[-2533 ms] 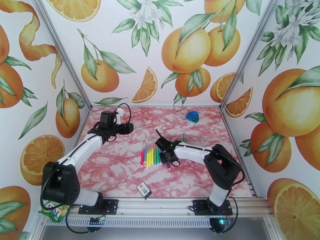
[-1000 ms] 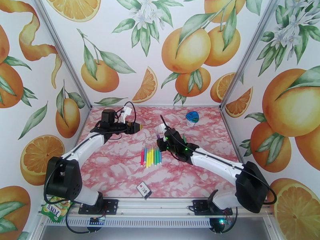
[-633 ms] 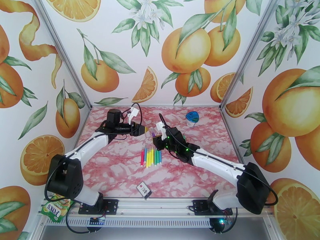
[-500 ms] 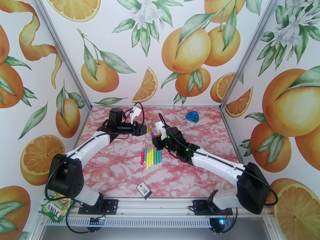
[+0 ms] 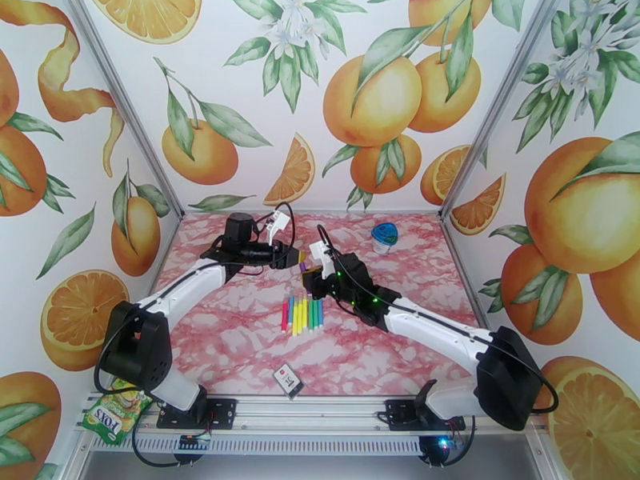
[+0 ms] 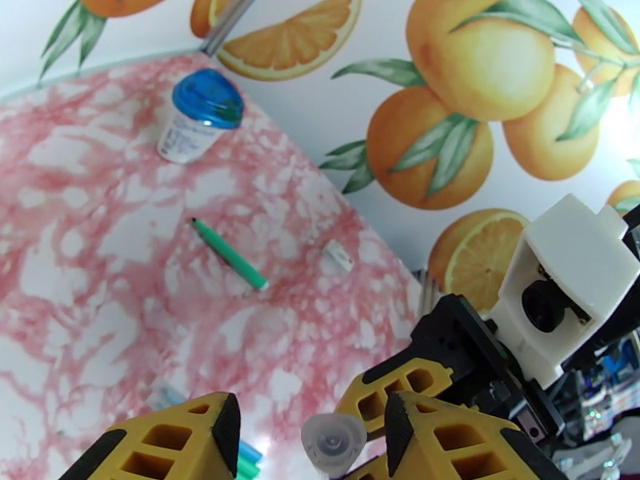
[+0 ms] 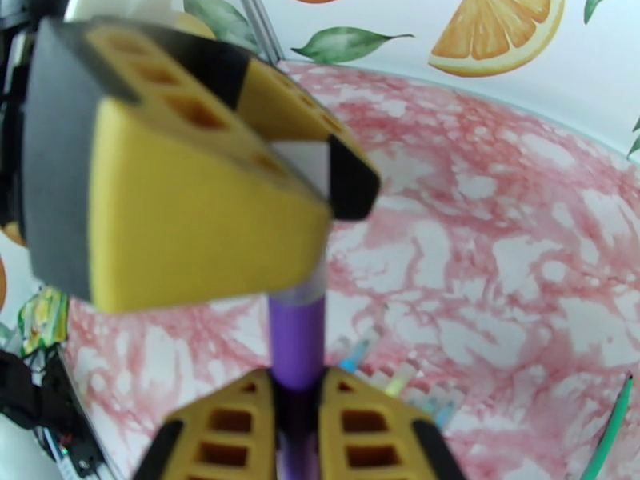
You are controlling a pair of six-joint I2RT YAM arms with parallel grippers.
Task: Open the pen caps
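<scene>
My right gripper [image 5: 313, 275] is shut on a purple pen [image 7: 296, 346] and holds it above the table, pointing at the left arm. The pen's pale cap end [image 6: 332, 442] sits between the yellow fingers [image 6: 172, 442] of my left gripper [image 5: 299, 258]. Those jaws stand on either side of the cap with small gaps showing. In the right wrist view the left gripper's fingers [image 7: 200, 202] cover the pen's tip. A row of several capped pens [image 5: 301, 315], pink, yellow, green and blue, lies on the pink marble table [image 5: 240, 346] just below both grippers.
A clear container with a blue lid [image 5: 385, 235] stands at the back right. A loose green pen [image 6: 228, 254] and a small white piece [image 6: 338, 255] lie on the table's right half. A small card [image 5: 288, 380] lies near the front edge.
The right gripper lifted the purple pen from the row and has held still for the last half second. The left gripper moved right onto the pen's cap, its jaws narrowing.
</scene>
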